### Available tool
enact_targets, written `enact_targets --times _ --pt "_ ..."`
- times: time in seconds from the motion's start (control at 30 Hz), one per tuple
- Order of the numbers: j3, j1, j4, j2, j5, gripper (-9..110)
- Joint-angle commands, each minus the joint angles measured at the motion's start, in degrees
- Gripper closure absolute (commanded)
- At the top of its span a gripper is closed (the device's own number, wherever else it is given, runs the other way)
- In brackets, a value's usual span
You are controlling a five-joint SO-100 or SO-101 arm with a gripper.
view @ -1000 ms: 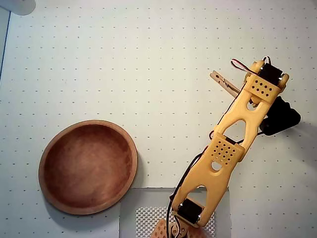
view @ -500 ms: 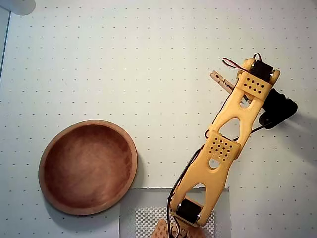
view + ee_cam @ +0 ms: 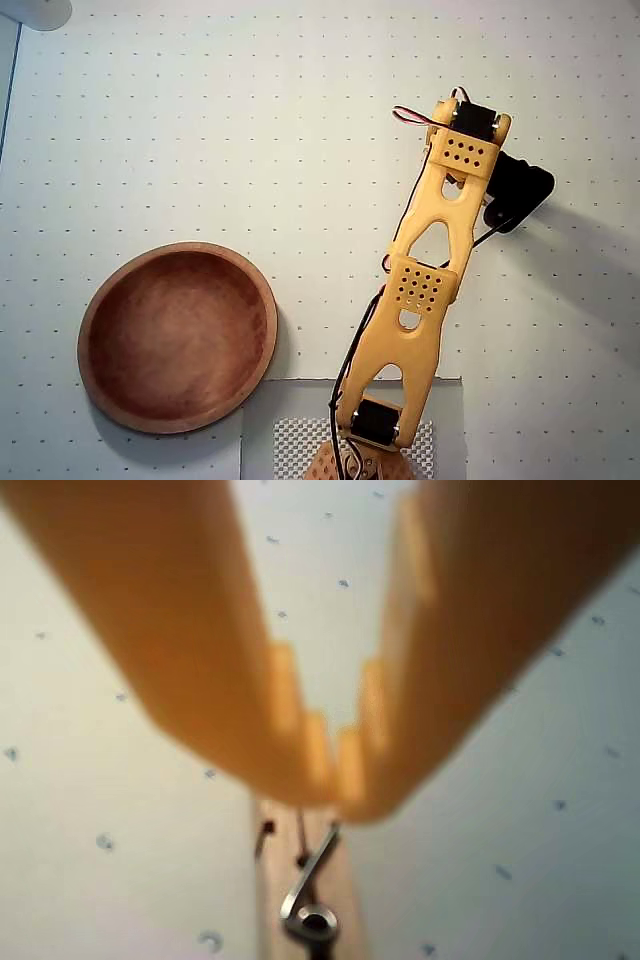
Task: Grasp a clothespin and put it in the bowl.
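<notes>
Your fingers are pressed together at their tips in the wrist view, two blurred orange wedges meeting in a point, and the clothespin sticks out from under that point toward the bottom edge. You can see its light wood and the curl of its metal spring just below the tips, but the gripper is shut on nothing above the pin, whose far end is hidden under the orange plastic.

From overhead you will not find the clothespin at all; the arm covers the spot where it would be. The arm runs from its base at the bottom edge up and slightly right, ending in a black motor block near the upper right of the sheet.

Your bowl sits low on the left in that overhead view, well apart from the arm's far end, and its reddish-brown hollow holds nothing. It casts a soft shadow on its right side.

Under everything you have a pale white surface printed with a regular grid of small dots, which also shows as scattered blurred specks behind the fingers in the wrist view. A grey mat with a mesh patch lies beneath the arm's base, and a rounded white object cuts into the top left corner.
</notes>
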Motion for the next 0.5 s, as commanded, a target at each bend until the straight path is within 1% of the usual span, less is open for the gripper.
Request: enact_targets --times 0.0,0.17,0.47 --pt "-2.90 -0.62 -0.09 2.02 -2.64 104" --pt "-3.69 -0.26 -0.09 -0.88 -4.48 104" --pt "-3.78 0.00 -0.09 -4.22 -4.57 104"
